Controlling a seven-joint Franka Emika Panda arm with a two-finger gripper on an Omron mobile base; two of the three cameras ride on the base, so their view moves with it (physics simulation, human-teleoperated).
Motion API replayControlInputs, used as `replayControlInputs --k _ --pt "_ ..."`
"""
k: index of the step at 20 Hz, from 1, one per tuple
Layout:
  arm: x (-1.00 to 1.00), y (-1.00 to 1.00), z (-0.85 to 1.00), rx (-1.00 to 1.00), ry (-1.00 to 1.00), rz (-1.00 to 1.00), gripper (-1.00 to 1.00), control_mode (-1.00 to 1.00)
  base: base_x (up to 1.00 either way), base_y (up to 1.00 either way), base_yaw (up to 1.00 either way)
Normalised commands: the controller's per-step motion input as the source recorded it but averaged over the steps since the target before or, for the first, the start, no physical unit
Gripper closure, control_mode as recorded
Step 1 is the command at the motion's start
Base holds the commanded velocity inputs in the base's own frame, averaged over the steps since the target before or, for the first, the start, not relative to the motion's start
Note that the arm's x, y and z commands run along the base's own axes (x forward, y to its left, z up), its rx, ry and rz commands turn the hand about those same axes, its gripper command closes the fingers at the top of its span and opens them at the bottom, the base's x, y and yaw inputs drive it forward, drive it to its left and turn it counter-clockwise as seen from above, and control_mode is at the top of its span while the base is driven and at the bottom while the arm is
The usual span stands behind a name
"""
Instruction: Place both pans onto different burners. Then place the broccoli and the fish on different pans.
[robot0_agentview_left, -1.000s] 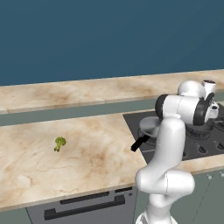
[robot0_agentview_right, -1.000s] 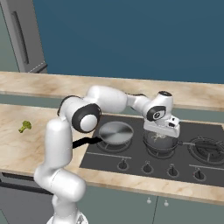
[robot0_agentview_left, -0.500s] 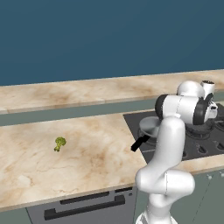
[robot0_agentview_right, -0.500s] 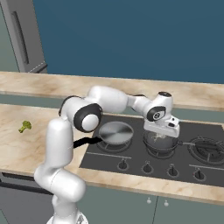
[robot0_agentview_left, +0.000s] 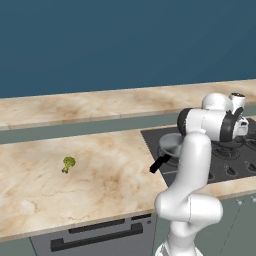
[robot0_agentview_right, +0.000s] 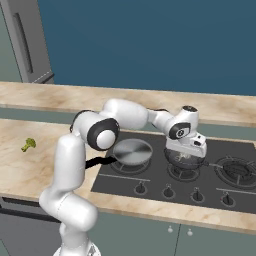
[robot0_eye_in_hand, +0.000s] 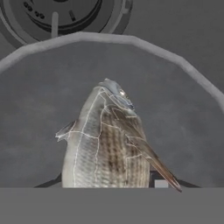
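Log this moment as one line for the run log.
gripper: jaws shut on fish, above second pan | first pan: on burner, empty | broccoli: on counter

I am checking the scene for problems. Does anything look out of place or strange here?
Nothing looks spilled or damaged. The broccoli lies alone on the counter, far from the cooktop. The fish is in the gripper over one pan; the other pan sits on a burner.

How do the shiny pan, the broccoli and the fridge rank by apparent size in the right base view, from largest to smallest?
1. fridge, largest, though cut off by the frame
2. shiny pan
3. broccoli, clearly smallest
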Motion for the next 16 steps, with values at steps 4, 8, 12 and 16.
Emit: replayControlInputs --k 4,8,12,16 --pt "0.0 -0.06 -0.01 0.0 0.0 0.0 1.0 -1.0 0.0 0.0 0.0" --pt "0.0 0.0 0.0 0.0 0.0 0.0 1.0 -1.0 0.0 0.0 0.0" --pt "0.0 0.0 0.0 0.0 0.0 0.0 -1.0 -1.0 0.0 0.0 0.0" --pt "0.0 0.0 0.0 0.0 0.0 0.0 -1.0 -1.0 0.0 0.0 0.0"
